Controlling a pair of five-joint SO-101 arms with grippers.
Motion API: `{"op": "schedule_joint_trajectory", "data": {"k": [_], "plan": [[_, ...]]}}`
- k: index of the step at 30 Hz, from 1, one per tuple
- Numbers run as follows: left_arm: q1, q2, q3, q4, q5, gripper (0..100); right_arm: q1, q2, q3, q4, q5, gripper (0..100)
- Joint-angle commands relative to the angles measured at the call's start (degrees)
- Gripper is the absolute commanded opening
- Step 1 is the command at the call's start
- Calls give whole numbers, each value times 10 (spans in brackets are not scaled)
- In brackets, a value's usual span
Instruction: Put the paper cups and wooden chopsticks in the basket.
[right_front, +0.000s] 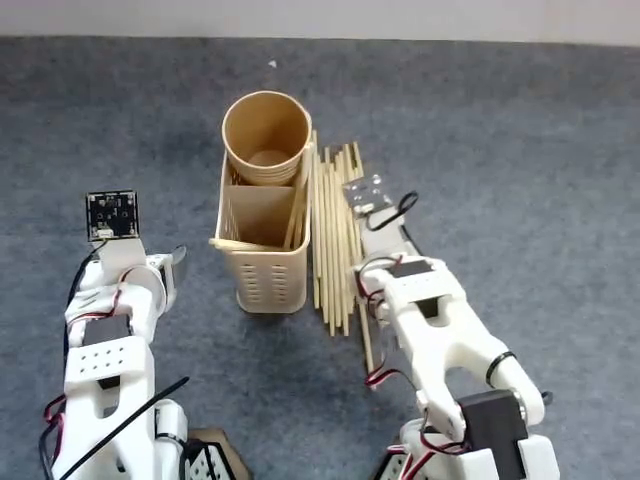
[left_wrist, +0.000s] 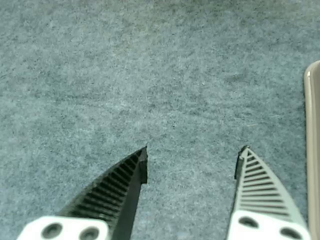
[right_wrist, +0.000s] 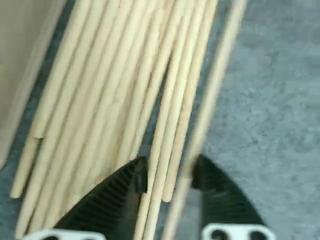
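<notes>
A beige slotted basket (right_front: 262, 262) stands mid-table with a paper cup (right_front: 265, 135) upright in its far compartment and a few wooden chopsticks (right_front: 297, 212) leaning in the near one. Several more chopsticks (right_front: 335, 235) (right_wrist: 115, 95) lie in a bundle on the carpet along the basket's right side. My right gripper (right_front: 366, 208) (right_wrist: 170, 175) is down on the right edge of this bundle, its fingers closing in on a stick. My left gripper (left_wrist: 192, 152) hangs open over bare carpet left of the basket, whose rim (left_wrist: 312, 150) shows at the view's edge.
Grey carpet (right_front: 520, 160) covers the whole table. One chopstick (right_front: 366, 345) runs back under the right arm. The left arm's body (right_front: 110, 340) lies at the near left, a hand's width from the basket.
</notes>
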Motion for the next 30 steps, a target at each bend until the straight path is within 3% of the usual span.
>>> {"op": "schedule_joint_trajectory", "data": {"k": [1,5,13,19,24,30], "plan": [[8,-8,-3,-9,-4,298,34,-2,-37,-6,3,23],[8,-8,-3,-9,-4,298,61,-2,-94,-1,4,5],[8,-8,-3,-10,-4,298,67,-7,-252,124,-18,5],[8,-8,-3,-10,-4,298,48,-182,-343,144,-85,5],[8,-8,-3,-10,-4,298,-3,-255,-275,206,-46,5],[9,-8,-2,-10,-4,298,-2,-150,-132,190,-1,5]]}}
